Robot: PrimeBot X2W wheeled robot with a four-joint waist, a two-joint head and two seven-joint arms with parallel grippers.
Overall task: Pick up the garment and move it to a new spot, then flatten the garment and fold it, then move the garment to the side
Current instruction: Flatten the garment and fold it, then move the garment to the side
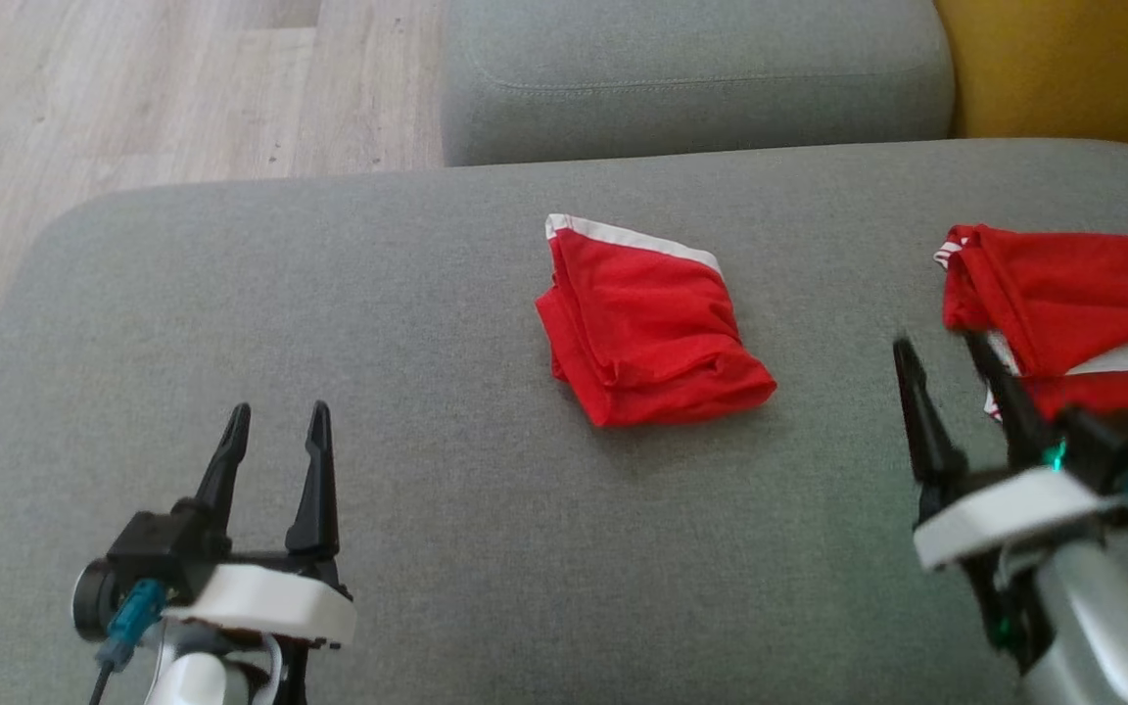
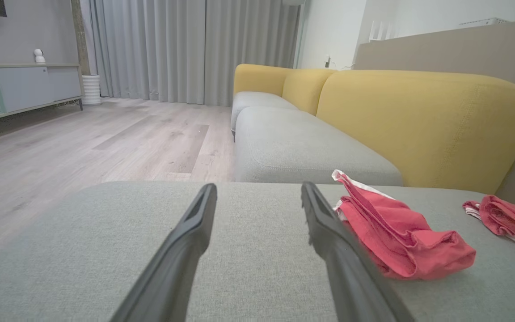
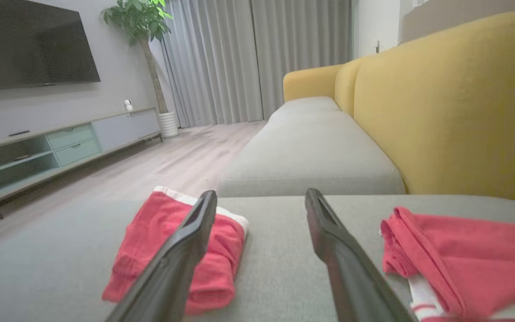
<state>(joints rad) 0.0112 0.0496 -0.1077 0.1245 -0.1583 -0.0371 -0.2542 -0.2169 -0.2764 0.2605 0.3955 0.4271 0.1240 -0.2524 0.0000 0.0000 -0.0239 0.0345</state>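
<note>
1. The left tool hovers over the near left part of the grey seat cushion. Its jaws are spread wide with nothing between them.
2. The right tool sits near the right edge and is blurred in the head view. Its jaws are also wide apart and empty. The right wrist view shows cloth just beside its right finger, apparently not touching.
3. The folded garment is red with a white band. It lies in the middle of the cushion as a compact packet, band toward the far edge, well apart from both tools.
4. The second garment, red with white trim, lies at the right edge. It is looser, with its layers showing.
5. Which piece comes next cannot be told. The centre packet looks ready to go to the side.
6. Handling, as judged: the cloth is thin, light and limp, with no stiffness. It will likely sag and open if lifted by a single layer. It will probably drag on the woven cushion rather than slide.
7. Best hold, as judged: pinch through all the layers at the thick rolled near edge. Using both tools at opposite corners should keep the fold.
</note>
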